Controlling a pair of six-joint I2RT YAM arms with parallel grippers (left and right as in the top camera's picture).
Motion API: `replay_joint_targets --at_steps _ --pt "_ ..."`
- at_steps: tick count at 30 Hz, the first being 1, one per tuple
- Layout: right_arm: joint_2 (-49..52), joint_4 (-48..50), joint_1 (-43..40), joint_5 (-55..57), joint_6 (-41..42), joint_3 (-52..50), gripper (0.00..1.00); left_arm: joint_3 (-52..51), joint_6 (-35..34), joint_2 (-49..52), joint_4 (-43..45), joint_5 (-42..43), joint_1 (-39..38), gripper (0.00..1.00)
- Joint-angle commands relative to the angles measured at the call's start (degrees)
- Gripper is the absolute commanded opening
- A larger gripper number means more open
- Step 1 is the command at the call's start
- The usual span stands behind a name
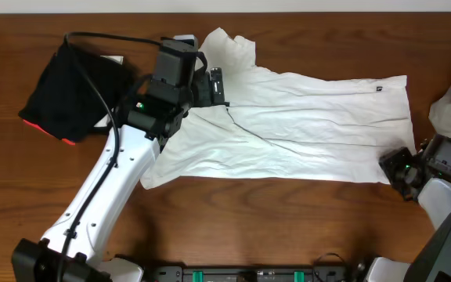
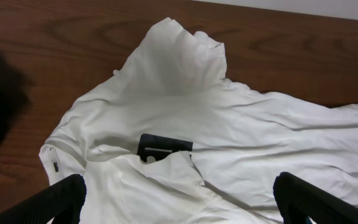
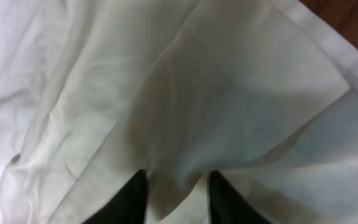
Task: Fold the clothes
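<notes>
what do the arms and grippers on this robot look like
Both arms have white tube-like links with black joint housings. The left arm has a black cable looping off it and a small green light near the wrist. The right arm also shows a green glow by its wrist. The left gripper and right gripper have plain black fingers.
</notes>
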Motion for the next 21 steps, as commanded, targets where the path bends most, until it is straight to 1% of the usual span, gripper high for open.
replay_joint_targets --at_steps 1,3,6,9,12,17,21 --pt "0.4 0.4 0.3 0.8 0.6 -0.3 0.2 -0.1 0.5 0.3 -0.2 -0.7 0.3 0.98" --pt "0.4 0.4 0.3 0.8 0.6 -0.3 0.15 -0.1 0.5 0.3 -0.2 -0.7 0.3 0.98" --pt "0.4 0.4 0.3 0.8 0.6 -0.3 0.12 -0.1 0.5 0.3 -0.2 -0.7 0.3 0.98" --pt "0.4 0.6 0.3 0.8 0.6 -0.3 0.01 -0.1 0.5 0.3 -0.2 -0.7 0.3 0.98" --pt "0.4 1.4 0.3 0.7 0.6 -0.3 0.01 -0.1 0.5 0.3 -0.2 -0.7 0.3 0.98" --pt "0.4 5.4 0.3 -3.6 -0.3 0.1 0.01 -0.1 0.5 0.3 -0.2 -0.7 0.3 0.98" --pt "0.4 5.3 0.3 -4.0 -0.3 1.3 0.01 -0.1 0.5 0.3 -0.2 -0.7 0.3 0.98"
